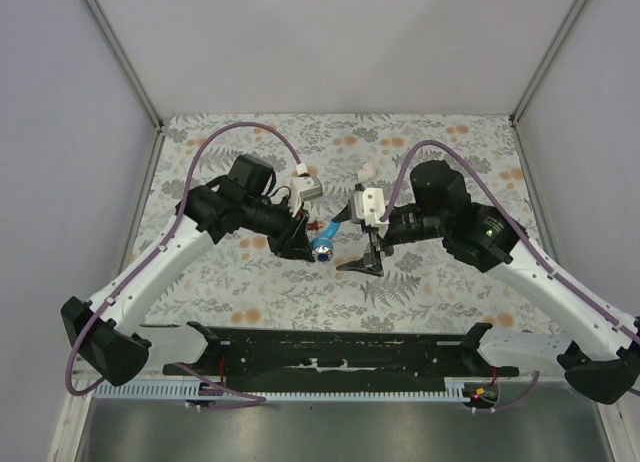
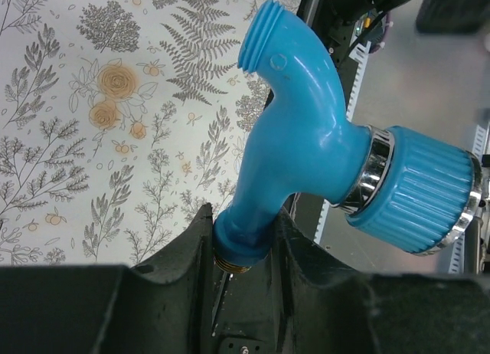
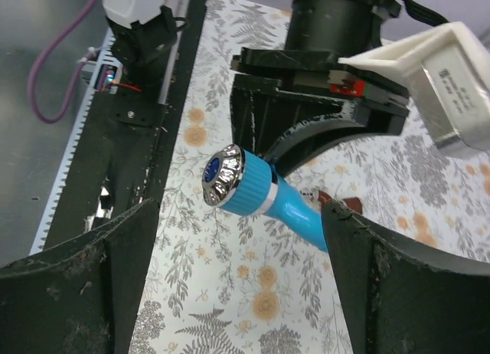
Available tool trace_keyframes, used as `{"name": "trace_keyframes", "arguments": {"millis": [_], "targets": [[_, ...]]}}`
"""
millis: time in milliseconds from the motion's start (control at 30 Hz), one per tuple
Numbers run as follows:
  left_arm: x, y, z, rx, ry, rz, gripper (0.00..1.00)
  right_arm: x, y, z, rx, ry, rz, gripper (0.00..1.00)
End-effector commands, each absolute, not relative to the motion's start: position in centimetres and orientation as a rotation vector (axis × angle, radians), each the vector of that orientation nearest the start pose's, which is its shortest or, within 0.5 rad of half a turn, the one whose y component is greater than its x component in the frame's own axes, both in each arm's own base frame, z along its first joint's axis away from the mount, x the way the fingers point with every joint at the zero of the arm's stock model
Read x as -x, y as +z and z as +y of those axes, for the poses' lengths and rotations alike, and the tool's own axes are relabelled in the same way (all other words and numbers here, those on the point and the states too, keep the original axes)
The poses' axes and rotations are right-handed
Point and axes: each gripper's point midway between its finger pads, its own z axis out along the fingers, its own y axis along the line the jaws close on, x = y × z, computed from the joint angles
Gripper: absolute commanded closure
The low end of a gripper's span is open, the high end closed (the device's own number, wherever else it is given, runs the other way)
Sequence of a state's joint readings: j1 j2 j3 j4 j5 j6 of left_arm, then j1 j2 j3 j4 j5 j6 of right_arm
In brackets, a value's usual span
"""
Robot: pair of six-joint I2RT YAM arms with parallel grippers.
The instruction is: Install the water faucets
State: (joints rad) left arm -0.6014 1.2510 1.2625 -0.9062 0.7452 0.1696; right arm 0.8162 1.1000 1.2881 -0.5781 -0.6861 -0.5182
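My left gripper (image 2: 241, 231) is shut on the threaded base of the bright blue faucet (image 2: 306, 155) and holds it above the floral cloth. The faucet's spout points away and its ribbed chrome-trimmed handle sticks out to the right. In the top view the left gripper (image 1: 298, 239) holds the blue faucet (image 1: 322, 246) at mid-table. My right gripper (image 1: 365, 257) is open and empty just right of it; in the right wrist view the blue faucet (image 3: 253, 187) lies between and beyond its fingers (image 3: 360, 254). A small red-brown piece (image 3: 341, 204), probably the second faucet, lies on the cloth behind, mostly hidden.
A long black rail (image 1: 330, 357) runs along the near table edge, also seen in the right wrist view (image 3: 130, 139). Grey enclosure walls (image 1: 60, 132) close in the left, right and back sides. The floral cloth (image 1: 420, 292) covers the table.
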Motion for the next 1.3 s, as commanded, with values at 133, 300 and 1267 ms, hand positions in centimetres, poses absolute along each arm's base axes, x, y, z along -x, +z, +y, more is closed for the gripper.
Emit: {"name": "trace_keyframes", "arguments": {"millis": [133, 300, 1267], "targets": [[-15.5, 27.5, -26.0, -1.265, -1.232, 2.015, 0.98, -13.0, 34.8, 32.4, 1.653, 1.029, 1.06, 0.07], [-15.1, 27.8, -26.3, -1.261, -1.278, 2.015, 0.98, -13.3, 33.9, 33.4, 1.672, 1.044, 1.072, 0.11], [-19.2, 32.2, -24.2, -0.963, -0.789, 1.137, 0.22, -18.7, 35.6, 31.9, 0.895, 1.051, 1.582, 1.0]]}}
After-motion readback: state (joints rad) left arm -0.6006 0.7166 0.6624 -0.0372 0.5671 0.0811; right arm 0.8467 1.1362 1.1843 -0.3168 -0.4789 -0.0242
